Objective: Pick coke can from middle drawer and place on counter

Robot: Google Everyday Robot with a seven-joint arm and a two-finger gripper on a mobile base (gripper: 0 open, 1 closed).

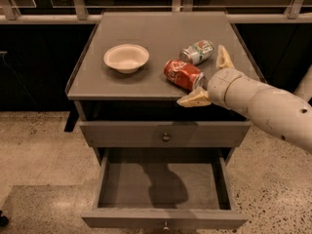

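Note:
The coke can (183, 74), red with white script, lies on its side on the counter (146, 38) near its front right. My gripper (208, 78) is just right of the can, open, with one finger (224, 57) behind and one finger (194, 99) in front at the counter's edge; the can is free between and left of them. The middle drawer (163, 184) stands pulled out below, its grey floor bare.
A green-and-white can (198, 51) lies on its side behind the coke can. A beige bowl (126, 57) stands on the counter's left half. A shut upper drawer front with a knob (165, 137) sits above the open drawer. Speckled floor surrounds the cabinet.

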